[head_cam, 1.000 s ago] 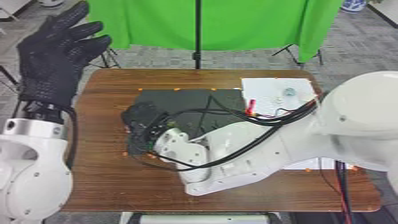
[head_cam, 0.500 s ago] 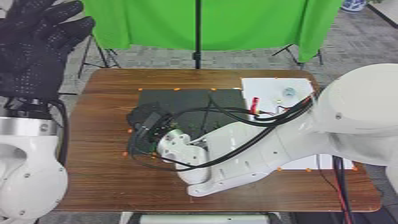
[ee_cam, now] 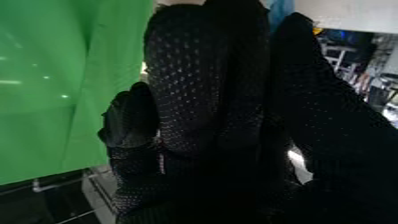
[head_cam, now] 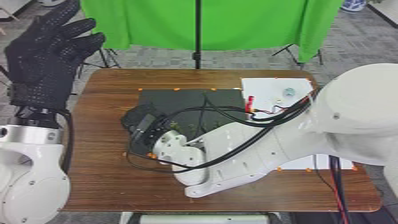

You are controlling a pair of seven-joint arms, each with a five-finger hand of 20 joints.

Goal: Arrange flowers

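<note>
Lying on the dark mat (head_cam: 218,94), left of the counter's (head_cam: 98,165) middle: greenery (head_cam: 189,131), one lot, leafy, partly covered by the right arm (head_cam: 253,150) and its cables; long axis cannot be told. Right hand (head_cam: 135,118), one, black glove, over the mat's left part, well in from the counter's left edge; state of grip cannot be told. A blue patch (ee_cam: 281,8) beside it in the right wrist view, not identified. Governing relation: the greenery lies just to the right of this hand, toward the middle of the counter, so the coming move probably calls for a short shift rightward rather than a long reach. The right hand is the nearer of the two. Left hand (head_cam: 44,62), one, raised outside the counter's far left corner, fingers extended and apart, holding nothing. Containers: one clear bluish piece (head_cam: 289,92), on the white sheet (head_cam: 264,86) near the counter's far right corner, possibly a small vase; contents, if any, cannot be told. Beside it, nearer the mat, one slim red item (head_cam: 250,102), kind uncertain. Condition note: slack cables might snag the greenery. Arrangement judged at an early stage.
</note>
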